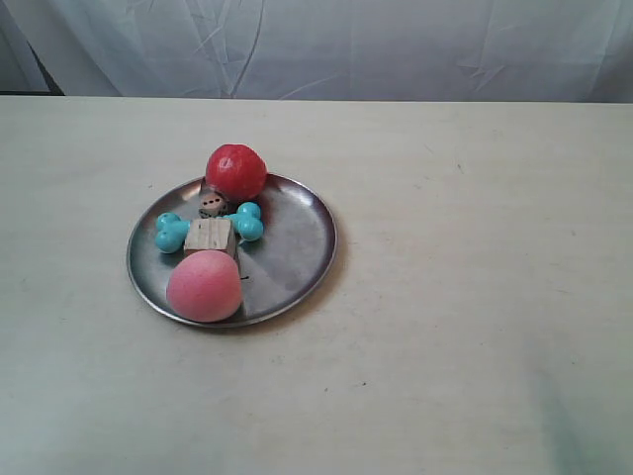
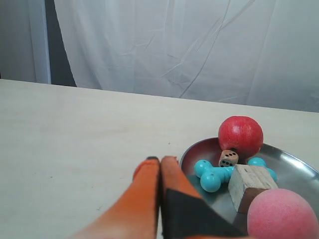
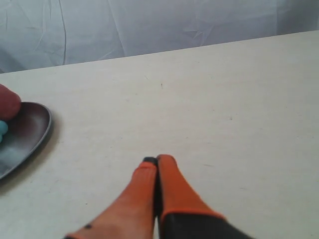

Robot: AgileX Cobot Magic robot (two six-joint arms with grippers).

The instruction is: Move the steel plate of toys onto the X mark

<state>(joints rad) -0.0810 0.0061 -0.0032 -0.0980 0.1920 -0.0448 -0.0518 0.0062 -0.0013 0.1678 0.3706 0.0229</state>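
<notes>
The steel plate [image 1: 292, 237] lies on the pale table, left of centre in the exterior view. On it are the red ball [image 1: 236, 171], the pink ball [image 1: 204, 285], the turquoise bone [image 1: 170, 233], the wooden block [image 1: 211, 236] and the die [image 1: 211, 205]. My left gripper [image 2: 159, 159] is shut and empty, its tips well above the table. Shut and empty too, my right gripper [image 3: 157, 159] hangs over bare table, well apart from the plate [image 3: 30, 124]. I cannot make out the X mark. Neither gripper shows in the exterior view.
A white cloth backdrop [image 1: 326, 45] hangs behind the table's far edge. A dark gap [image 2: 60, 45] opens in the cloth in the left wrist view. Small dark specks [image 3: 161, 85] dot the tabletop.
</notes>
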